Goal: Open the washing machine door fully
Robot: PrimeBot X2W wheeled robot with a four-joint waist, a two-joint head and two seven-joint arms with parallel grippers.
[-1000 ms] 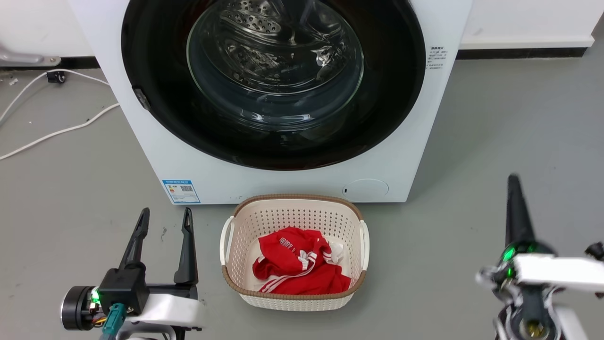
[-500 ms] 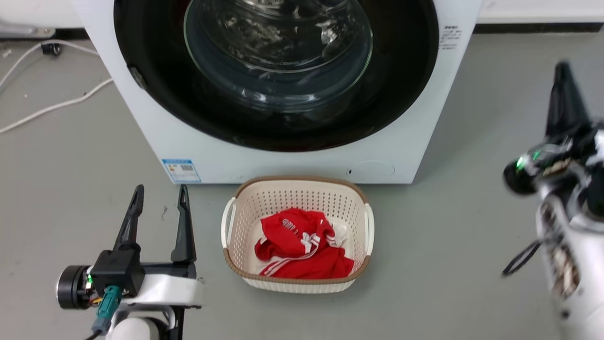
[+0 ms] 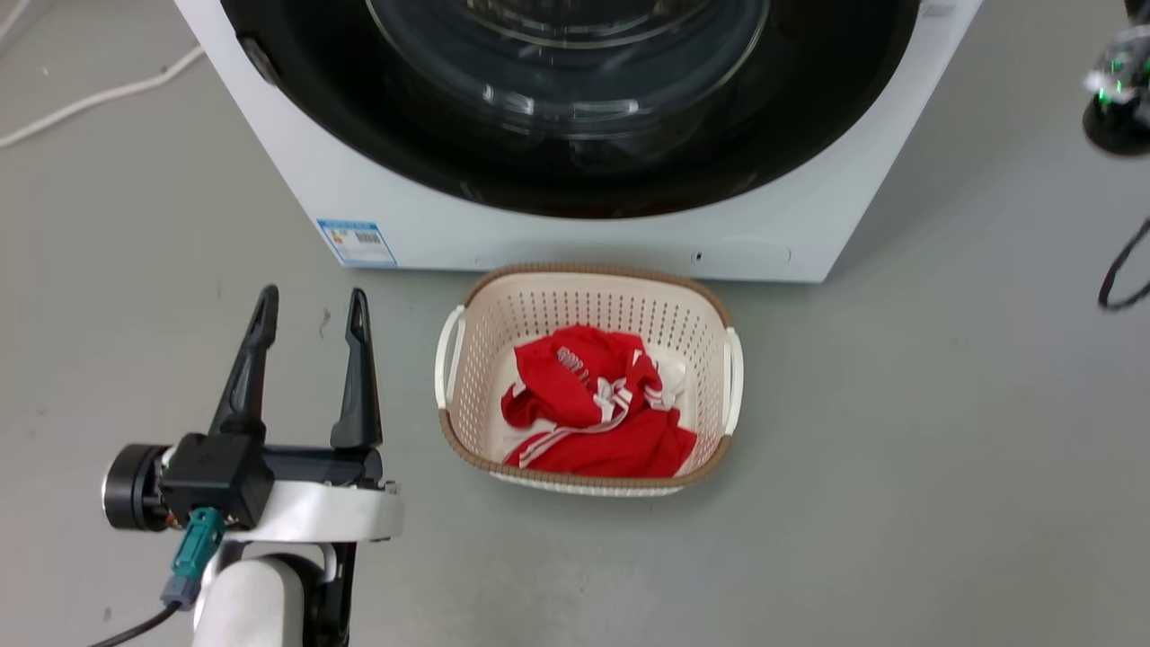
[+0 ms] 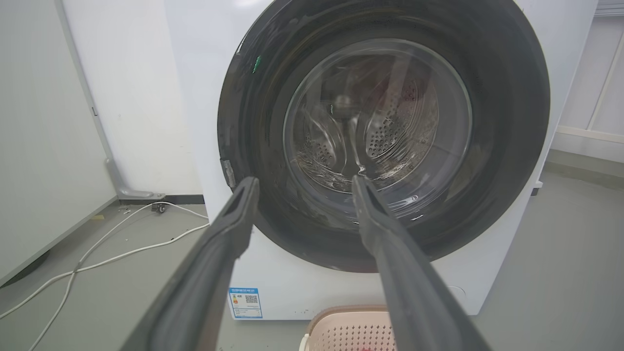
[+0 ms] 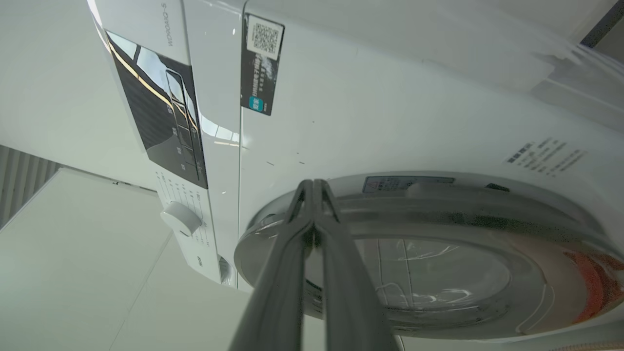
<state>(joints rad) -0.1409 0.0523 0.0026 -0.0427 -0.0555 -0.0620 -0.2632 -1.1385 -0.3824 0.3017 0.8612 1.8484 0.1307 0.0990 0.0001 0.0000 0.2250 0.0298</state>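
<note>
- Washing machine door (image 4: 385,122) sitting ajar, its rim standing off from the washing machine (image 3: 539,238) front.
- Right gripper (image 5: 313,187) fingers pressed together, pointing at the door's rim; likely skidding off the glossy black unless hooking an edge.
- Left gripper (image 3: 313,296) fingers spread, empty, hovering low before the door; possibly blocking its swing.
- Laundry basket (image 3: 584,270) sitting just below; a dropping arm risks knocking it.

all three views share the washing machine door (image 4: 507,126): head steeply from above, left wrist square-on, right wrist close, grazing along it.
</note>
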